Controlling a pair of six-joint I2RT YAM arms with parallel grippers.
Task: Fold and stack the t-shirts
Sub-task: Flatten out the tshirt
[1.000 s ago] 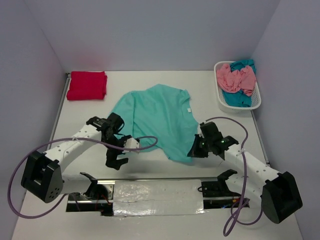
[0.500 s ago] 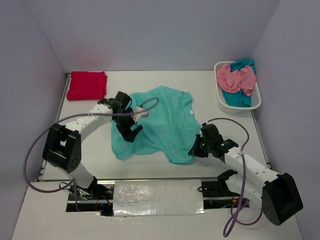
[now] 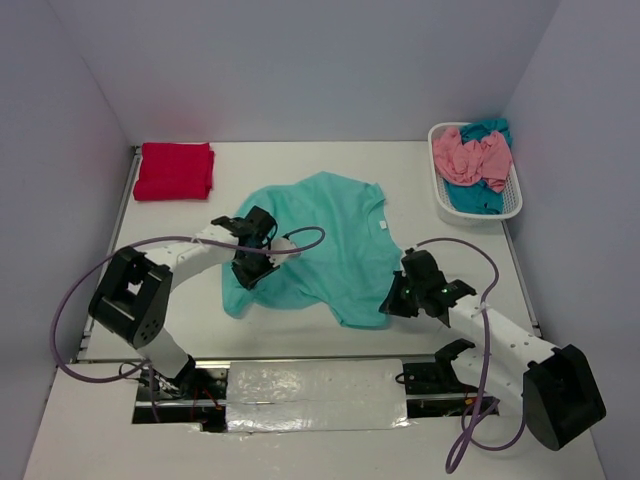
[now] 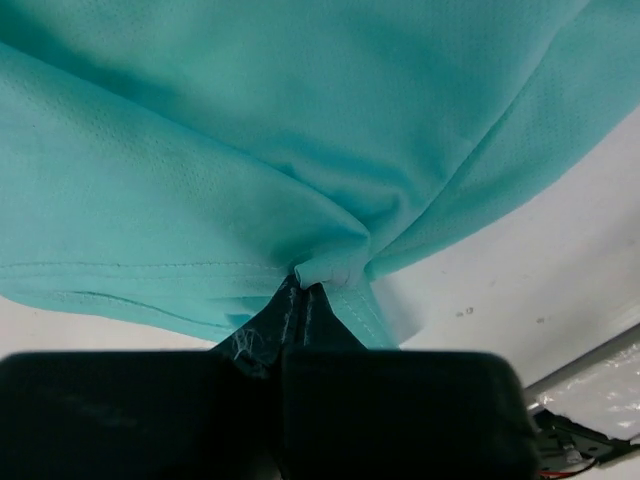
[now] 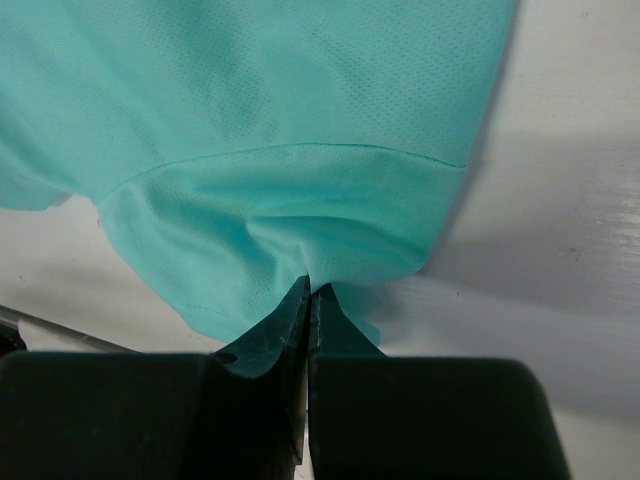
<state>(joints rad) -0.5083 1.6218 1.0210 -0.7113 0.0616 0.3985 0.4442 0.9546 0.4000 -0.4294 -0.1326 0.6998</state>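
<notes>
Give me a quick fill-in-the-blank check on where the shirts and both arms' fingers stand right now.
1. The folded red t-shirt lies at the table's far ____ corner.
2. The left fingers and right fingers are both ____ on the mint-teal t-shirt.
3. The pink t-shirt and darker teal t-shirt sit in the white ____.
Missing words: left; shut; basket.

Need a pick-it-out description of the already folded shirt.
On the white table, look to the far left corner. The red shirt lies there. It alone is folded into a flat rectangle; the mint shirt is spread mid-table, and the pink shirt and blue shirt are bunched in the basket.
</notes>
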